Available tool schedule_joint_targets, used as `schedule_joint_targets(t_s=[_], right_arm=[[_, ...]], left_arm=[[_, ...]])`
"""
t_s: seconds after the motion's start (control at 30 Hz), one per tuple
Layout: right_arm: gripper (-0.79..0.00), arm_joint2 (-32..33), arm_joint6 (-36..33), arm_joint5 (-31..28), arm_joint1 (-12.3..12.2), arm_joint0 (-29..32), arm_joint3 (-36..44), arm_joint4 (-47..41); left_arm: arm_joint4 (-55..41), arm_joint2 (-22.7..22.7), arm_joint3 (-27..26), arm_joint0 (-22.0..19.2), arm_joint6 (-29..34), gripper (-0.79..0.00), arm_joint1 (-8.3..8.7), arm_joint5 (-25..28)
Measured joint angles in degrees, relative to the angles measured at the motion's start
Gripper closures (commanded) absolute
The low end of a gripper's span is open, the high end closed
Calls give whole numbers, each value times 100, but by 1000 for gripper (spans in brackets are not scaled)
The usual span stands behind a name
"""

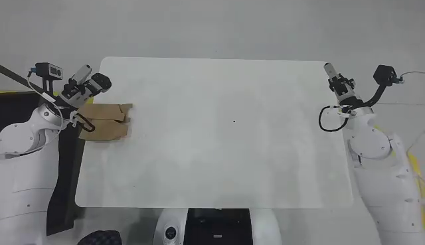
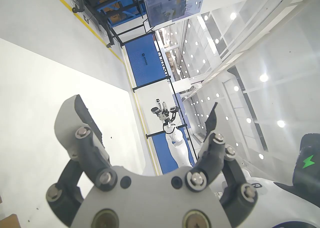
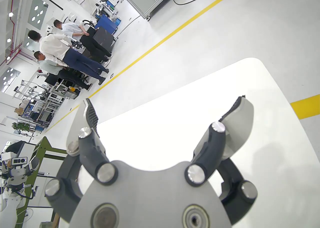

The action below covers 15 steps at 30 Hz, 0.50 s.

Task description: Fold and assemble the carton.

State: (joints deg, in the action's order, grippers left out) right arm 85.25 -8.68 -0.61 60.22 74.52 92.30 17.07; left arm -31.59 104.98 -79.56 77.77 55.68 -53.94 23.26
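Observation:
A flat brown carton [image 1: 106, 121] lies at the left edge of the white table [image 1: 226, 132], partly hanging over that edge. My left gripper [image 1: 99, 82] is held up above the table's far left corner, just beyond the carton; in the left wrist view it [image 2: 146, 109] is open with nothing between its fingers, and a sliver of the carton [image 2: 8, 220] shows at the frame's corner. My right gripper [image 1: 330, 69] is raised at the table's far right corner, and the right wrist view shows it [image 3: 163, 108] open and empty above the table corner.
The white table has a large bare top with rounded corners. A black strip [image 1: 66, 178] runs along the floor beside its left edge. The other arm [image 2: 166, 119] shows far across the table in the left wrist view.

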Motion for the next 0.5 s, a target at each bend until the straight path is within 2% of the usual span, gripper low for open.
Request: schedule_joint_targets(t_s=[0.33,0.5], right_arm=[[-785,0,0,0,0,0,0,0],[-785,0,0,0,0,0,0,0]], left_arm=[[82,129,0,118,-197,-785,7,-11],[117,430,326,241,-196,-785,43,126]])
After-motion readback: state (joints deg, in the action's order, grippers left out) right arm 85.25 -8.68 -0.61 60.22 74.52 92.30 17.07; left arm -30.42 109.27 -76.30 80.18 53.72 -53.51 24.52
